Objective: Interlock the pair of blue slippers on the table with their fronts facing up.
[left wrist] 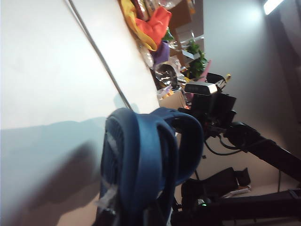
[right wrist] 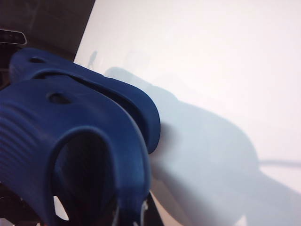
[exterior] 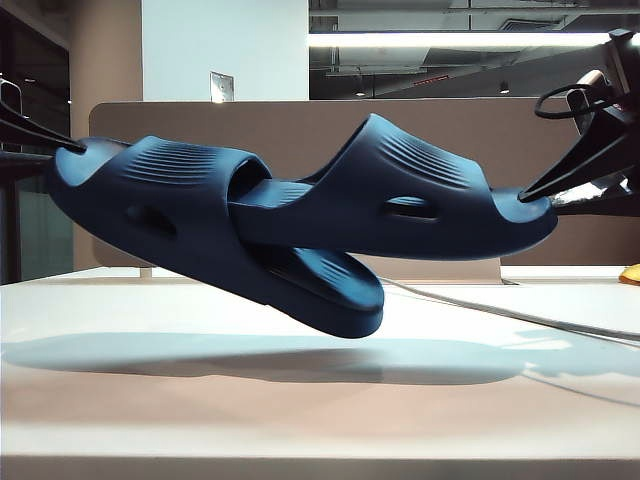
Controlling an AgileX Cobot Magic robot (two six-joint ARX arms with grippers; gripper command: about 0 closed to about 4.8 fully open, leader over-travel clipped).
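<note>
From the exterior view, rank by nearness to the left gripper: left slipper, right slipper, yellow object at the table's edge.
1. Left slipper, held by the left gripper at far left.
2. Right slipper, centre-right, held by the right gripper.
3. Yellow object, far right edge.

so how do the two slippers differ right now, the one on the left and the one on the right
The left slipper tilts down toward the middle, its low end nearest the table; the right slipper lies nearly level. The left slipper is pinched at its outer end by the left gripper, the right slipper by the right gripper. The right slipper's inner end passes under the left slipper's strap. Both are navy, ribbed and held off the table.
</note>
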